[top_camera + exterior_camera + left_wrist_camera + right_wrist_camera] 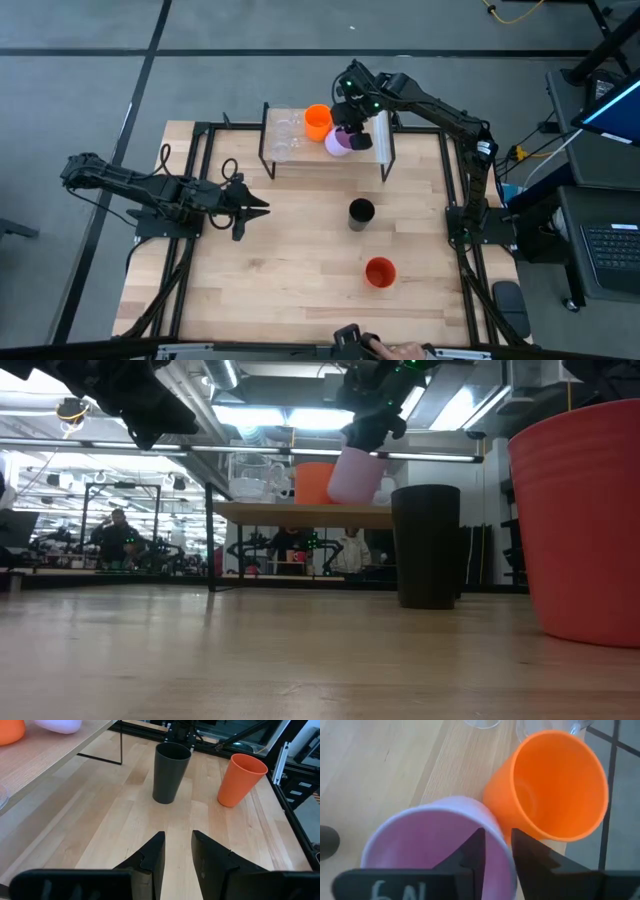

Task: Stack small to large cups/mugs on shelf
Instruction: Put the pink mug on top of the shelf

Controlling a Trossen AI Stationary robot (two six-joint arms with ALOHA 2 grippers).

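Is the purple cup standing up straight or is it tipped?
Tipped. The lilac mug leans sideways in the low view, hanging from the right gripper just above the shelf, beside the orange mug.

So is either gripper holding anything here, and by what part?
The right gripper holds the lilac mug by its rim, one finger inside and one outside, tilted just above the shelf. The left gripper hangs open over the table, holding nothing.

I am working in a robotics lab: ceiling strip lights (270,415) are glowing, a person (117,538) is sitting among equipment benches, a laptop (608,255) is standing beside my table (290,270).
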